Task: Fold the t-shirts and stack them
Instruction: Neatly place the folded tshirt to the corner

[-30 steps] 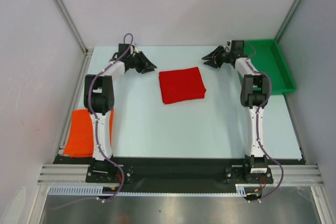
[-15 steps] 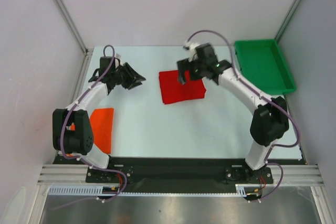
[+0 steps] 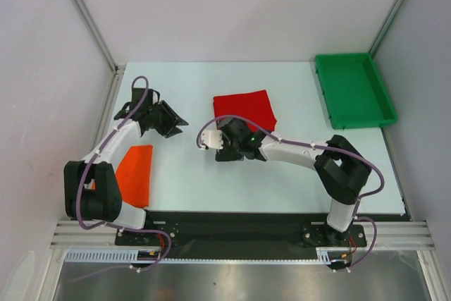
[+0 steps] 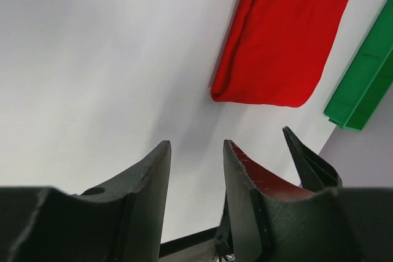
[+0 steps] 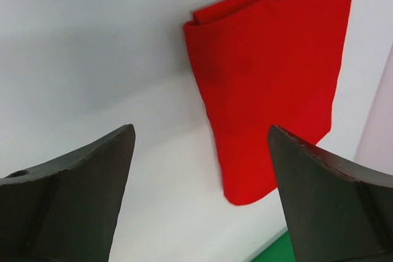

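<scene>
The red t-shirt [image 3: 244, 109] lies folded in a rectangle at the middle back of the table; it also shows in the left wrist view [image 4: 279, 41] and the right wrist view [image 5: 270, 84]. The orange t-shirt [image 3: 135, 173] lies folded at the near left, beside the left arm. My left gripper [image 3: 176, 122] [image 4: 196, 145] is open and empty over bare table, left of the red shirt. My right gripper [image 3: 231, 133] [image 5: 201, 130] is wide open and empty, low at the red shirt's near left corner, not touching it.
A green plastic tray [image 3: 352, 89] stands at the back right, and also shows in the left wrist view [image 4: 362, 84]. White walls and metal posts close in the table on three sides. The right arm stretches across the middle of the table.
My right arm has swung from beside the tray, over the red shirt, to its near left corner. My left arm has bent out to the left and its gripper has drawn nearer.
</scene>
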